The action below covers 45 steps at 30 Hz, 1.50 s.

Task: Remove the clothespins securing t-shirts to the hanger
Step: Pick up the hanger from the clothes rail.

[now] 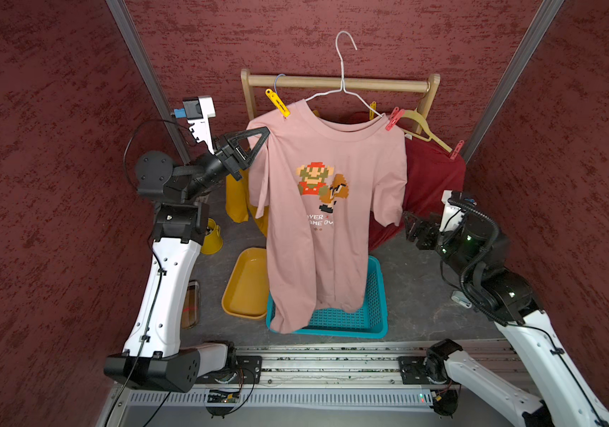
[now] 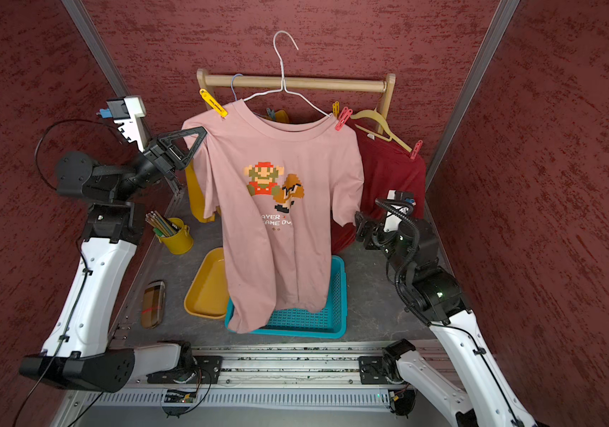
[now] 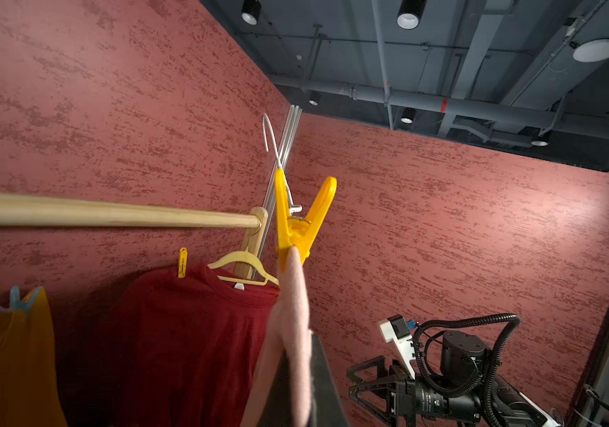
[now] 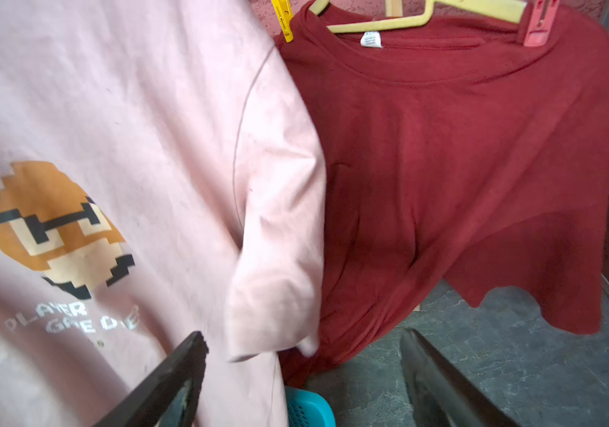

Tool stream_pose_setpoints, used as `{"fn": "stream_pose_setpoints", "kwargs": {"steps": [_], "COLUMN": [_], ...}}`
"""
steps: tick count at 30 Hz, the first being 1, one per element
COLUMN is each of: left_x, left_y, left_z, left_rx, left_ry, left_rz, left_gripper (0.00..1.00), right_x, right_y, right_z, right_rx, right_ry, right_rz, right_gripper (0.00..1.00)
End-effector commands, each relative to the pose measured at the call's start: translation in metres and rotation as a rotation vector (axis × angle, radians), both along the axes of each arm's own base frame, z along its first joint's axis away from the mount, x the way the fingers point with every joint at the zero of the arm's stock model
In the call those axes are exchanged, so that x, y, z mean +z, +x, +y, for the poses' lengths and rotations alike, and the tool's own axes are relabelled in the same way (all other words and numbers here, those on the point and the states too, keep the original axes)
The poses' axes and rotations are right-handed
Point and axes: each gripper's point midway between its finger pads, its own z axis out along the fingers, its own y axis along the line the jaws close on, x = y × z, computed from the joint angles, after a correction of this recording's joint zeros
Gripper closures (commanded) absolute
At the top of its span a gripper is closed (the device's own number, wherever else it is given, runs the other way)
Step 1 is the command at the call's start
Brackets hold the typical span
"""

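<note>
**A:** Where do the clothespins sit?

**B:** The pale pink printed t-shirt hangs in front of the wooden rail on a white wire hanger. A yellow plastic clothespin clamps its left shoulder and a red-pink plastic clothespin its right. Behind it, the dark red t-shirt is pegged to a yellow plastic hanger by a second yellow plastic clothespin and a second red-pink plastic clothespin.

**A:** And the fingers?

**B:** The left fingers are pinched shut on the pink shirt's left sleeve. The right fingers stand wide apart, holding nothing, just beside the right sleeve hem.
</note>
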Motion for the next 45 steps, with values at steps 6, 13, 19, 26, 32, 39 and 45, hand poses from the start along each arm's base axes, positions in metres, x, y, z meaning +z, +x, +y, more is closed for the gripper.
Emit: {"fn": "stream_pose_setpoints", "kwargs": {"steps": [6, 13, 19, 26, 32, 39, 45], "left_x": [0.057, 0.012, -0.02, -0.084, -0.127, -0.156, -0.162], "left_y": [-0.065, -0.07, -0.079, -0.071, -0.07, -0.063, -0.061], "left_z": [-0.006, -0.008, -0.011, -0.017, -0.027, -0.03, -0.033], "left_rx": [-0.11, -0.167, -0.2, -0.237, -0.285, -0.273, -0.286], "left_ry": [-0.003, 0.031, 0.083, 0.125, 0.171, 0.198, 0.212], "left_rz": [-0.274, -0.214, -0.163, -0.095, -0.084, -0.066, -0.06], "left_gripper": [1.0, 1.0, 1.0, 1.0, 1.0, 1.0, 1.0], "right_x": [0.05, 0.098, 0.157, 0.179, 0.167, 0.134, 0.105], "right_y": [-0.012, -0.031, -0.054, -0.048, -0.023, -0.002, 0.015], "right_z": [-0.008, -0.001, 0.007, 0.034, 0.084, 0.112, 0.119], "right_rx": [-0.018, 0.066, 0.163, 0.291, 0.51, 0.613, 0.605], "right_ry": [0.026, 0.051, 0.081, 0.075, 0.15, 0.26, 0.286], "right_rz": [-0.106, -0.194, -0.307, -0.32, -0.263, -0.227, -0.164], "right_gripper": [0.16, 0.15, 0.16, 0.14, 0.17, 0.19, 0.19]}}
